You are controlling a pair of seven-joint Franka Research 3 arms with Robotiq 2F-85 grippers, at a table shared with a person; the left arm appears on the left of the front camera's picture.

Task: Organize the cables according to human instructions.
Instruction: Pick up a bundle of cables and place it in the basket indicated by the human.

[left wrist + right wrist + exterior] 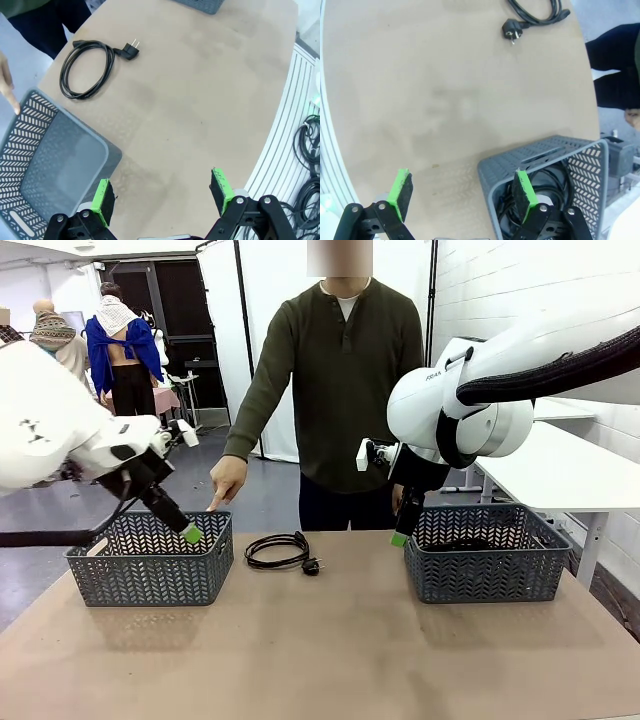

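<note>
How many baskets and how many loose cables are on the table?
Grey plastic woven-pattern baskets: 2, one on the left and one on the right.
Black coiled cables lying on the bare table: 1.
Total: 3. More black cables lie in the right basket, too tangled to count.

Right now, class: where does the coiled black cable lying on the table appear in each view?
Front view: cable mid-table, between the two baskets.
Left wrist view: upper left.
Right wrist view: top edge, cut off.
Shared landmark: its plug.
</note>
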